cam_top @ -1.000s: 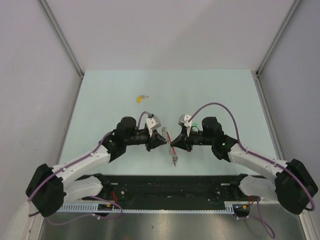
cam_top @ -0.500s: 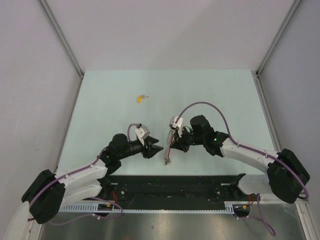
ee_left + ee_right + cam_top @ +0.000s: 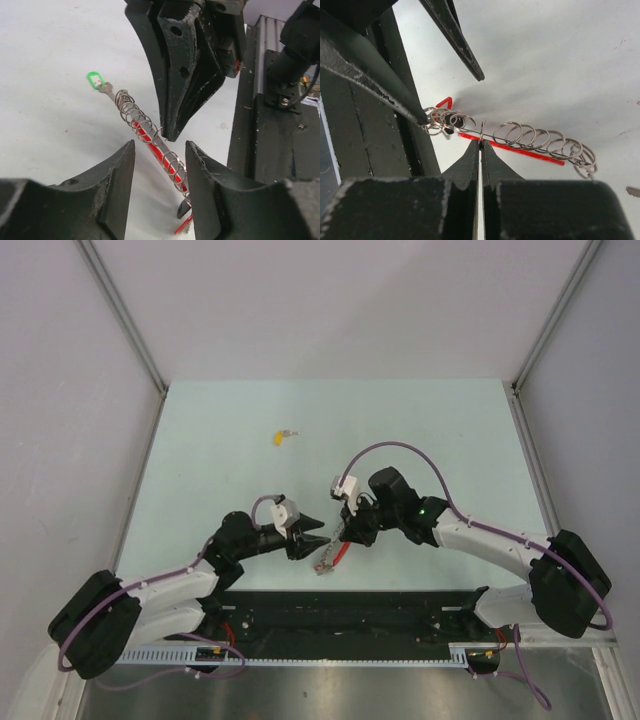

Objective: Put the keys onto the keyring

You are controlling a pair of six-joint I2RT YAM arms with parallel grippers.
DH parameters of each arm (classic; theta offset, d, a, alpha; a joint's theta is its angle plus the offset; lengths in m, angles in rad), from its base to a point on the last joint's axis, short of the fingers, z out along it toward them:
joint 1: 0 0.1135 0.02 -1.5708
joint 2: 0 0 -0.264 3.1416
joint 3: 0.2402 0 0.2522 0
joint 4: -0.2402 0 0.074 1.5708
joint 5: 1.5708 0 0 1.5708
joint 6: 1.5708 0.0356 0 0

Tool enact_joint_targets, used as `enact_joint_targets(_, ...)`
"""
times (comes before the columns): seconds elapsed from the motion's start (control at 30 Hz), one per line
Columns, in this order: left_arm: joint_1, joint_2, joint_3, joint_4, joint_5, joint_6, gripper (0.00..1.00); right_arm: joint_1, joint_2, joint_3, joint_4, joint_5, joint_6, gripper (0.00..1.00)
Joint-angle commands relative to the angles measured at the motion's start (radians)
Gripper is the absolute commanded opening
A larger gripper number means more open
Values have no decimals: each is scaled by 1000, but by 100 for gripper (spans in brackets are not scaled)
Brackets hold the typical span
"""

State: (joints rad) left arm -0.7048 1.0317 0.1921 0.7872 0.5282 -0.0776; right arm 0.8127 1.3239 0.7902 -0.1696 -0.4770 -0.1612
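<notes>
Presently we list one keyring [image 3: 330,554], held up by the right gripper above the pale table [image 3: 200,460] close to its near edge, just ahead of the black rail [image 3: 350,615] that carries the arm bases. It is stretched into a long thin shape: a run of grey metal rings laid along a bright red band. One green key [image 3: 94,79] sits beyond the far end of those rings, its coloured head flat on the table and its silver shank lying there too, apart from the keyring. At the near end we note a small red tag [image 3: 444,103] and a small black tag [image 3: 183,208] bunched with the last rings. One yellow key [image 3: 277,438] lies alone farther up the table, left of centre and well apart from the keyring and both arms. The left gripper [image 3: 160,147] is released: its jaws stand parted, both to the left of the keyring near the middle of its length, well above the table and gripping nothing. The right gripper [image 3: 481,145] is clenched, its jaws pressed flat together with their tips pinching a single ring of the keyring about midway along. It points at the left gripper from the other side. The two sets of tips are near each other, with only the keyring between them.
</notes>
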Motion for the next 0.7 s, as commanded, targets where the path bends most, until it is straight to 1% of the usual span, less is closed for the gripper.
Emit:
enact_joint_targets(0.0,-10,13,27,53,72,12,51,5,-12,55,4,5,21,0)
enact_joint_targets(0.07,-36,14,49,-12,41,24,52,3,-15,57,21,5,40,0)
enact_joint_targets(0.1,-50,13,61,-46,-18,47,52,3,-20,57,27,8,63,0)
enact_joint_targets(0.13,-64,13,72,-112,-46,55,53,2,-22,57,36,9,75,0)
enact_joint_targets(0.2,-99,11,89,-146,-130,64,54,2,-29,58,44,8,92,0)
enact_joint_targets(0.27,-111,2,89,-175,-166,64,54,2,-32,58,44,11,109,0)
enact_joint_targets(0.3,-116,2,92,-187,-206,64,55,2,-37,58,39,11,114,0)
enact_joint_targets(0.4,-131,7,118,-262,-249,75,55,0,-49,57,38,8,132,0)
enact_joint_targets(0.47,-148,17,139,-301,-263,107,55,2,-57,60,38,6,144,0)
enact_joint_targets(0.67,-183,36,161,-327,-284,127,55,-1,-66,60,32,9,157,0)
